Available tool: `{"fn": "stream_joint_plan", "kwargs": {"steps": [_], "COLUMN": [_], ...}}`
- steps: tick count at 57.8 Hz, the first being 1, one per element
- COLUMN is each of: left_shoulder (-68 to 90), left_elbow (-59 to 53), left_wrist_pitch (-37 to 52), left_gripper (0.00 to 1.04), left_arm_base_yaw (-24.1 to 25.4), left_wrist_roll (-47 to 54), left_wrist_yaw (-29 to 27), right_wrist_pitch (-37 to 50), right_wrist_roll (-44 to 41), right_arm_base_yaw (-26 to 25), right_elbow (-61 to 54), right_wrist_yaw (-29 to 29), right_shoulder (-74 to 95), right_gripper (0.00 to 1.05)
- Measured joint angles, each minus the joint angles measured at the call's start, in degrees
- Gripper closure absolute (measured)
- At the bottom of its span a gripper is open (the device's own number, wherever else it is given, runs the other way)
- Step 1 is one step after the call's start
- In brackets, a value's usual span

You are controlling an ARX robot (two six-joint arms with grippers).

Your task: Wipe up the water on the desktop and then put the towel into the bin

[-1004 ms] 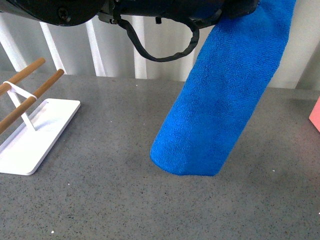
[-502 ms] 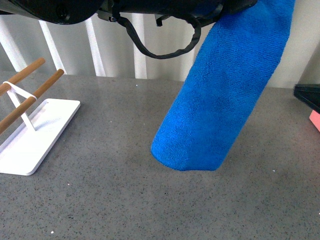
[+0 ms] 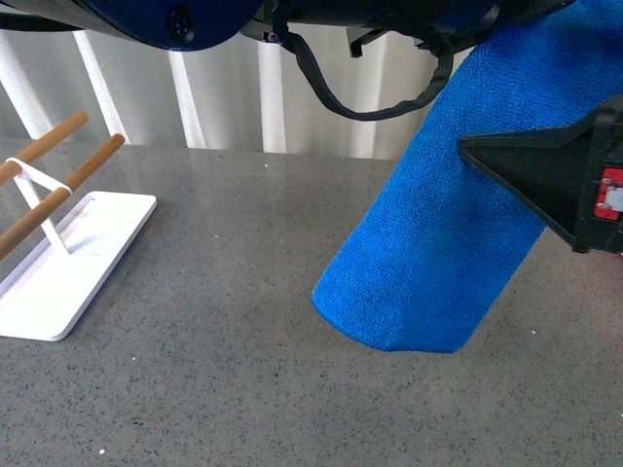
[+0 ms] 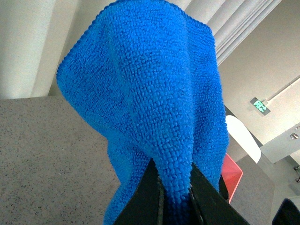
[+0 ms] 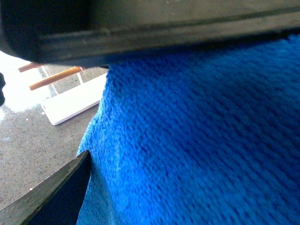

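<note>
The blue towel (image 3: 428, 243) hangs from my left gripper (image 4: 173, 180), which is shut on a fold of it and holds it up above the dark-grey speckled desktop (image 3: 195, 370). The towel's lower end hangs close over the desktop, right of the middle. My right gripper (image 5: 98, 108) is open right against the towel, and its black finger (image 3: 555, 185) reaches in from the right. The towel (image 5: 197, 140) fills the right wrist view. A corner of the salmon-pink bin (image 4: 233, 176) shows behind the towel in the left wrist view. In the front view the right gripper hides it.
A white tray (image 3: 68, 263) with two wooden rods (image 3: 58, 175) stands at the left of the desktop. It also shows in the right wrist view (image 5: 75, 101). White vertical slats stand behind the desktop's far edge.
The left arm and the hanging towel have moved to the right. The right gripper has come in from the right edge up to the towel and now covers the bin's corner.
</note>
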Motion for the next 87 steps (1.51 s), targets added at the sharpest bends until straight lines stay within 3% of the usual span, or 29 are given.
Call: {"fn": "stream_joint_plan", "kwargs": {"steps": [7, 43, 57, 61, 74, 87], "left_shoulder": [0.00, 0.00, -0.24, -0.24, -0.24, -3.61], "left_elbow": [0.00, -0.04, -0.07, -0.07, -0.28, -5.99], "left_wrist_pitch": [0.00, -0.07, -1.51, -2.38, -4.48, -7.23], "left_gripper": [1.00, 1.00, 1.00, 0.84, 0.44, 0.05], "left_arm_base_yaw": [-0.02, 0.48, 1.29, 2.12, 7.17, 16.46], "left_wrist_roll": [-0.09, -0.33, -0.39, -0.39, -1.40, 0.31], "left_wrist_yaw": [0.00, 0.07, -0.74, -0.85, -2.10, -0.33], "right_wrist_pitch": [0.55, 1.31, 0.11, -0.42, -1.51, -4.04], "right_wrist_roll": [0.68, 2.16, 2.19, 2.19, 2.16, 1.68], "right_arm_base_yaw": [1.40, 1.68, 0.46, -0.17, -2.58, -4.61], "right_elbow": [0.98, 1.79, 2.10, 2.54, 3.28, 4.39], "right_wrist_yaw": [0.85, 2.40, 1.79, 1.73, 1.62, 3.23], "right_shoulder": [0.72, 1.14, 0.52, 0.42, -0.17, -0.31], "right_gripper": [0.08, 0.96, 1.00, 1.00, 1.00, 1.00]}}
